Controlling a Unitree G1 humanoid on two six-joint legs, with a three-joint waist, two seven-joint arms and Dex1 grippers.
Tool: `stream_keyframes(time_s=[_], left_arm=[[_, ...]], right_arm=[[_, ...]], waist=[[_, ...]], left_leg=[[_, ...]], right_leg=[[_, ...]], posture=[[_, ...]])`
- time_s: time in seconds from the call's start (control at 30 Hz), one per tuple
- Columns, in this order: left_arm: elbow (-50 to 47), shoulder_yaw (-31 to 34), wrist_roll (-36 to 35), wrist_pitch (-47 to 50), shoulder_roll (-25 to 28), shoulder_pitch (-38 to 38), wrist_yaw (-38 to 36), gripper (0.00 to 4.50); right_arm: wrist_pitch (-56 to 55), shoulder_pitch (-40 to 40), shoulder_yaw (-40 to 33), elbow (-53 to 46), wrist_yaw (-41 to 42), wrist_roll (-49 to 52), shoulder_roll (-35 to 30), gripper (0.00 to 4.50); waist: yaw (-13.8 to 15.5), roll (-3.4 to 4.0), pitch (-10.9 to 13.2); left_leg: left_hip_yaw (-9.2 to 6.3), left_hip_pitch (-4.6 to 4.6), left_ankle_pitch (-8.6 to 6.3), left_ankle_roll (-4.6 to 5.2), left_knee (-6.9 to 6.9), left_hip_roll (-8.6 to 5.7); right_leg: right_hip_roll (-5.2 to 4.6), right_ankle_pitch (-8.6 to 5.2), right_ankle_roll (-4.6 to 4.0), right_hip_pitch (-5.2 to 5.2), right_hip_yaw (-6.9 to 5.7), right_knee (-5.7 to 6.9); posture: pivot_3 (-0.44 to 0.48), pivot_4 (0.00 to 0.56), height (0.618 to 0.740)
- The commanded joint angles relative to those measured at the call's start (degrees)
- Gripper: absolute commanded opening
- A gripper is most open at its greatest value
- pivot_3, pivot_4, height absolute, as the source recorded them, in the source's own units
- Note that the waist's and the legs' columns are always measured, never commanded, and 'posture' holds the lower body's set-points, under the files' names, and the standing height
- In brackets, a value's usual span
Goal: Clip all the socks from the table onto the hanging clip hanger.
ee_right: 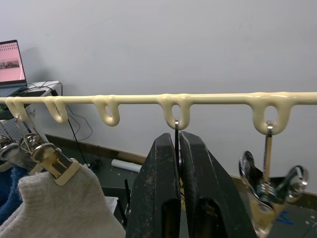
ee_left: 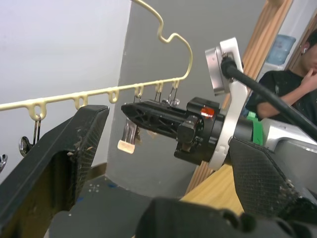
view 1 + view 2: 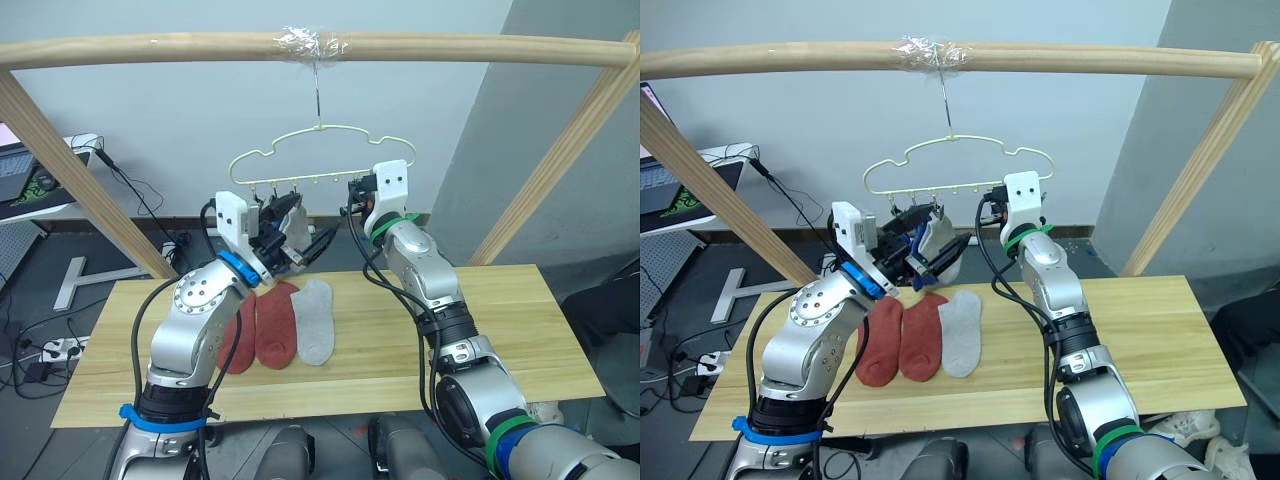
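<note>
A thick wooden frame bar [image 3: 180,45] on slanting wooden legs [image 3: 70,170] stands before a pale blue-white wall [image 3: 160,120] and a grey wall panel [image 3: 560,90], with a laptop [image 3: 18,172] on a white side desk [image 3: 45,205], cables and a power strip [image 3: 58,349] on the grey floor [image 3: 40,290], and a seated person [image 2: 290,91] nearby.

We see silver metal arms with rounded joint housings — a blue band on the left arm [image 3: 192,330], green bands on the right arm [image 3: 425,270] — black cables along both, white wrist camera blocks, black fingers.
</note>
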Motion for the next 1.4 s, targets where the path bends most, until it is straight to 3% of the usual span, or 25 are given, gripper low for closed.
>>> stream_keyframes(time_s=[0.03, 0.23, 0.73, 1.0, 1.1, 1.4], left_arm=[[2.6, -3.0, 6.8, -3.0, 1.5, 4.6, 1.6, 4.50], [13.3, -6.2, 12.7, -8.1, -1.5, 6.8, 4.6, 4.50], [49.0, -11.3, 21.7, -15.8, -9.3, -5.9, 5.9, 4.50], [53.9, -11.6, 22.1, -13.3, -9.5, -6.8, 1.6, 4.50], [53.1, -11.6, 22.0, -11.9, -9.0, -6.0, -0.4, 3.92], [48.0, -11.8, 21.4, -10.7, -9.1, -2.2, -3.6, 1.29]], right_arm=[[0.2, -0.3, 0.4, -3.1, 0.6, 0.1, -0.3, 0.02], [1.2, 1.1, 0.9, -5.1, 0.9, -0.1, -1.0, 0.02], [3.1, 2.2, 1.2, -7.1, 0.5, -0.1, -1.5, 0.02], [3.5, 2.6, 1.2, -7.8, -0.1, -0.2, -1.6, 0.02], [3.4, 2.4, 0.9, -7.6, -0.4, -0.1, -1.7, 0.00], [3.3, 2.2, 0.9, -7.1, -0.4, 0.0, -1.8, 0.00]], waist=[[0.0, 0.01, 0.0], [0.3, 0.03, 0.0], [0.0, 0.03, 0.0], [0.0, 0.03, 0.0], [-0.1, 0.03, 0.0], [-0.1, 0.03, 0.0]], left_leg=[[-0.01, 0.02, 0.00, 0.00, -0.01, 0.00], [-0.05, -0.07, 0.00, 0.01, 0.03, -0.01], [0.01, -0.09, 0.00, 0.03, 0.12, -0.05], [-0.04, -0.10, 0.00, 0.03, 0.13, -0.04], [-0.02, -0.07, 0.00, 0.03, 0.14, -0.04], [-0.10, -0.04, 0.00, 0.03, 0.14, -0.03]], right_leg=[[0.00, 0.00, 0.00, 0.00, 0.01, 0.00], [0.00, 0.00, 0.00, -0.01, -0.07, -0.02], [-0.02, 0.02, 0.03, 0.00, -0.10, 0.04], [-0.02, 0.02, 0.03, -0.01, -0.13, 0.06], [-0.02, 0.02, 0.04, 0.01, -0.11, 0.06], [-0.04, 0.02, 0.03, 0.02, -0.09, 0.07]], posture=[[0.024, 0.177, 0.740], [0.016, 0.181, 0.740], [-0.014, 0.191, 0.740], [-0.023, 0.194, 0.740], [-0.023, 0.194, 0.740], [-0.015, 0.193, 0.740]])
